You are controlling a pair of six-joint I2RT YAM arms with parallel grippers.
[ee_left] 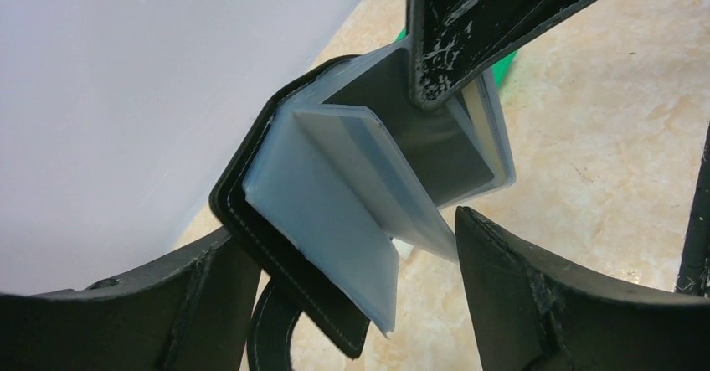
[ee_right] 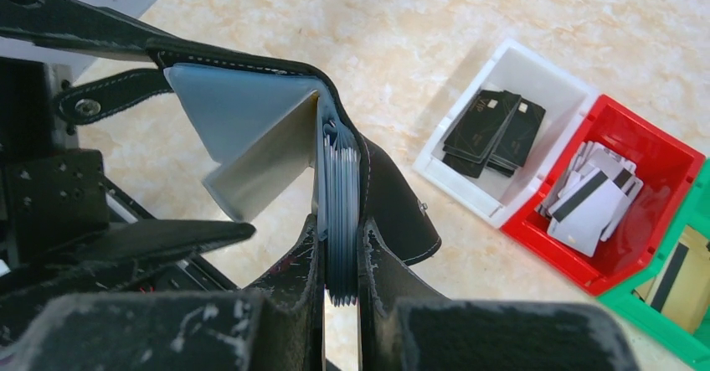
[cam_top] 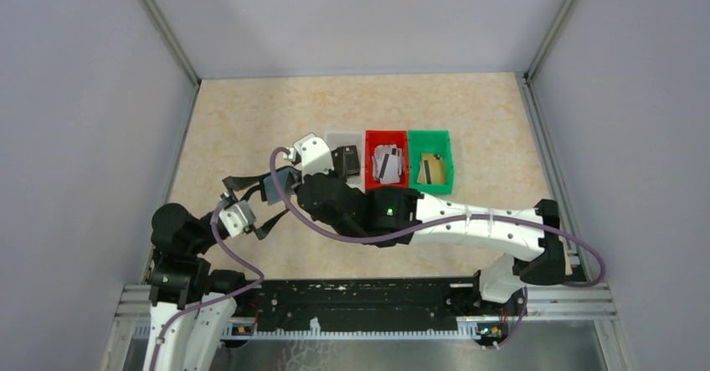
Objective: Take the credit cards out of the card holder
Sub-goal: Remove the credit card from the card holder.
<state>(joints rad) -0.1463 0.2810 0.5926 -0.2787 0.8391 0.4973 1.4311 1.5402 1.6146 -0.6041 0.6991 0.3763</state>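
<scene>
just left of the bins (ee_right: 649,132) of credit cards (ee_right: 590,199), the right gripper (ee_right: 342,254) clamps the card holder (ee_right: 251,120) aloft, sleeves fanned — the left gripper (ee_left: 352,245) stands wide around them. likely step: hunting any card left inside; next, pinch the open flap with the left gripper — no card shows yet.

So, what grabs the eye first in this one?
The black card holder, splayed open in mid-air left of centre: the right gripper pinches its stacked sleeves, the left gripper stands open around a flap. Beside it, a white bin, red bin and green bin sit in a row, each holding loose cards.
</scene>
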